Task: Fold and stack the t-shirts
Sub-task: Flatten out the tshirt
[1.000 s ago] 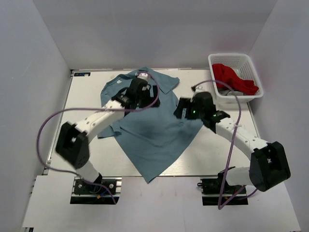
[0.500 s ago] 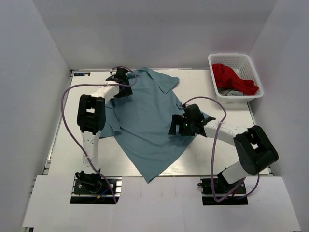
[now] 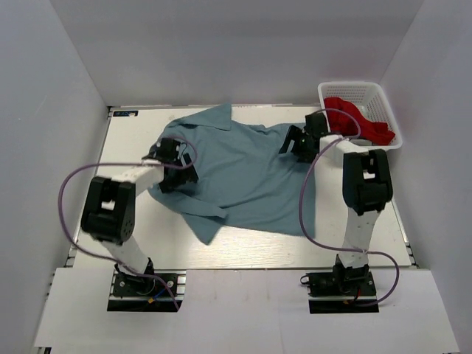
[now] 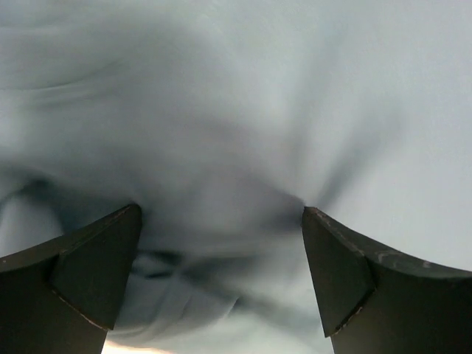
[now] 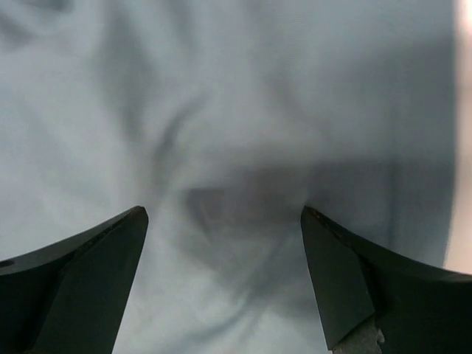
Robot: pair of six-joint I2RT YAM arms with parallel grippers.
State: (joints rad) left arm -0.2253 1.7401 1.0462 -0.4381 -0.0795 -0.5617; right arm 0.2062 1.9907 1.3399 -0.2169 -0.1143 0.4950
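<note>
Since 0.5 s ago: shirt swung off its diagonal lie, both arms relocated. Left claw went from the 11 o'clock corner of the garment to its 9 o'clock side. Right claw went from mid-tabletop out to 2 o'clock, near the basket.

Plain dusty grey-blue cotton t-shirt lies spread across the middle of the white tabletop. A pointed flap reaches toward 12 o'clock and a narrow tail of cloth trails toward 7 o'clock. Fabric is rumpled, not folded.

Left claw: jaws wide, both dark fingers well apart. Grey-blue cloth fills the wrist view beyond them, creased between the tips. View is blurred; contact cannot be told.

Right claw: jaws wide, fingers well apart over wrinkled shirt cloth, nothing pinched. A pale strip shows along the 3 o'clock edge of that view.

White plastic lattice basket sits at the tabletop's 2 o'clock corner, holding a crumpled red cloth.
</note>
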